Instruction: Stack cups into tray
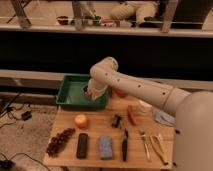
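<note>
Now the gripper (90,91) sits over the green tray (69,96), at ten o'clock on the table (97,129).
Its grasp cannot be told; a tilted release could topple any cup, or the arm (135,87) could shove the tray's three-o'clock wall.

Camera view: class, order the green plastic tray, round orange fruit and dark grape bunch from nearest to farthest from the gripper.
1. Green plastic tray: the gripper is over it.
2. Round orange fruit, in front of the tray.
3. Dark grape bunch, far front-left.
</note>
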Motion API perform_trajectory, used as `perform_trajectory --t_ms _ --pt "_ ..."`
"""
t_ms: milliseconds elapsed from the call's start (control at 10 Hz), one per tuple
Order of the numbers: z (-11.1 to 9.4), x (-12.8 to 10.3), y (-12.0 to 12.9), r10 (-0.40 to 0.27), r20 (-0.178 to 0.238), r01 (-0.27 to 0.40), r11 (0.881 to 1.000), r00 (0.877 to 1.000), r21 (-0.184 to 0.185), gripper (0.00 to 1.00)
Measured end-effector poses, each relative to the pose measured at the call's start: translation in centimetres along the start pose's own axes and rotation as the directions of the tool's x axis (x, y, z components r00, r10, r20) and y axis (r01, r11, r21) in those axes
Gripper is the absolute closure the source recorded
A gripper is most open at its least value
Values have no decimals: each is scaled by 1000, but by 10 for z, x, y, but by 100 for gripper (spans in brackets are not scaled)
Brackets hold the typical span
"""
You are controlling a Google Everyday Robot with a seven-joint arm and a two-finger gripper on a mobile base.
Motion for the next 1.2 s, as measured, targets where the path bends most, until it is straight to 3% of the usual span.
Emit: perform_trajectory --t_ms 600,1000,1200 --pt "-3 2 -42 -23 4 22 995 1000 98 88" --pt "25 9 -71 -15 131 -2 992 991 130 88" --pt "35 17 -72 6 160 -26 992 987 126 88"
